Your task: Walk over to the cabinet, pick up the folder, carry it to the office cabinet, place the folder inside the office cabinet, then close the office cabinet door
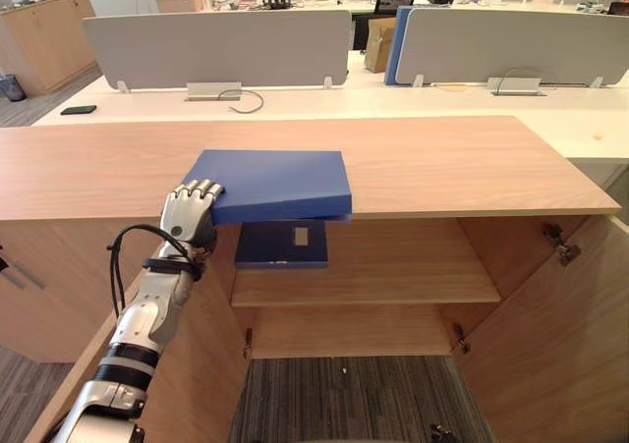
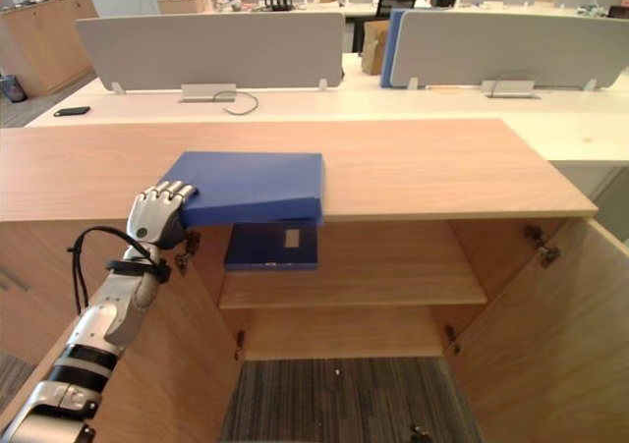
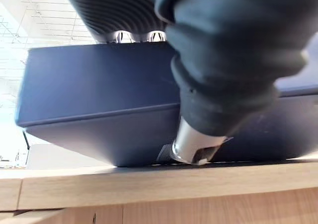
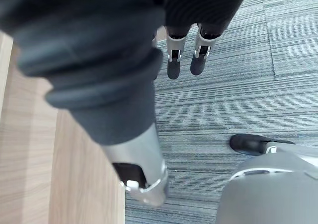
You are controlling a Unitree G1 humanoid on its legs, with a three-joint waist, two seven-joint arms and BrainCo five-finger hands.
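At the front edge of the bench, our left hand pinches the folder by its left corner, fingers curled over, thumb beneath; its long axis runs rightward along that edge; our right hand hangs slack.

The room was bright, lit evenly from overhead, and the light spread softly across the pale wooden worktop without any hard glare. The blue folder threw only a faint shadow beneath its overhanging edge. Under the top the open cabinet was dimmer. Its shelf darkened toward the back, and a second folder lay in that shade. Seen from the left wrist, the ceiling burned out almost to white, leaving the left robot hand dark against it. The carpet looked flat and evenly lit.
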